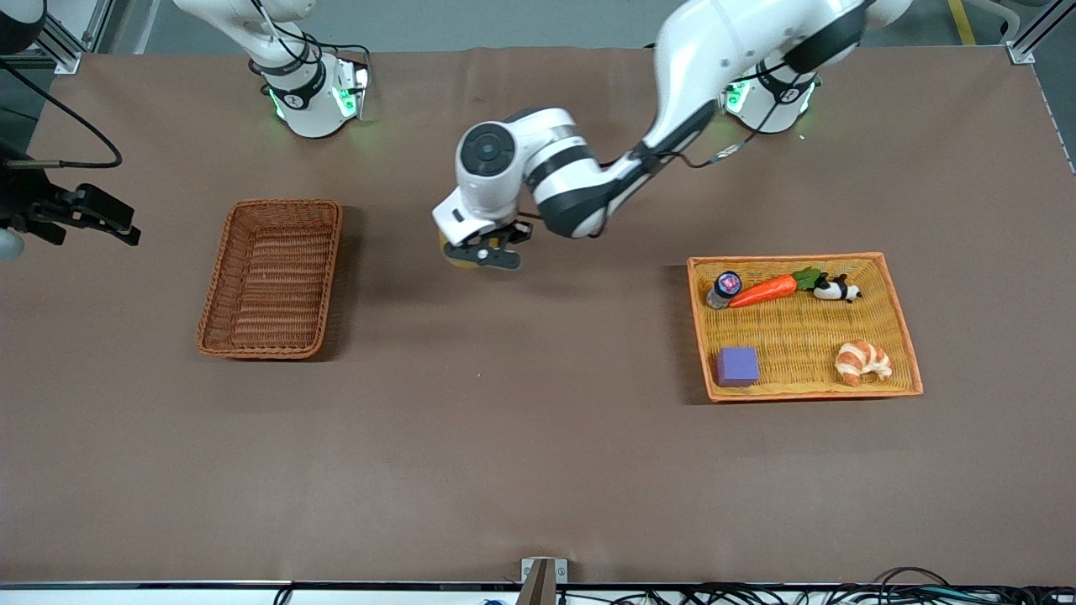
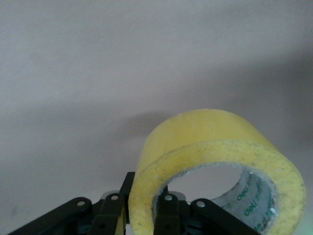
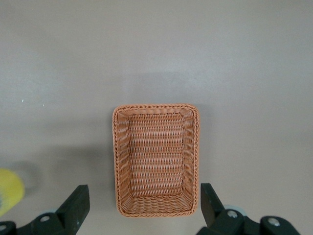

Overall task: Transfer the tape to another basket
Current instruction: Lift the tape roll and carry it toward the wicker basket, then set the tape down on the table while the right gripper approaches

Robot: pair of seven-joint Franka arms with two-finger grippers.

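Note:
My left gripper (image 1: 483, 250) is shut on the yellowish tape roll (image 1: 450, 255) and holds it above the bare table, between the two baskets. In the left wrist view its fingers (image 2: 113, 208) clamp the wall of the tape (image 2: 210, 132), one finger inside the ring and one outside. The dark reddish-brown wicker basket (image 1: 220, 277) lies toward the right arm's end and is empty. My right gripper (image 1: 126, 231) hangs open and empty high beside that basket. In the right wrist view the basket (image 3: 156, 108) shows between its fingers (image 3: 78, 205), and the tape (image 3: 7, 191) shows at the edge.
An orange-rimmed woven tray (image 1: 790, 258) at the left arm's end holds a carrot (image 1: 761, 290), a small jar (image 1: 723, 287), a panda toy (image 1: 836, 290), a purple block (image 1: 737, 366) and a croissant (image 1: 862, 361). Brown cloth covers the table.

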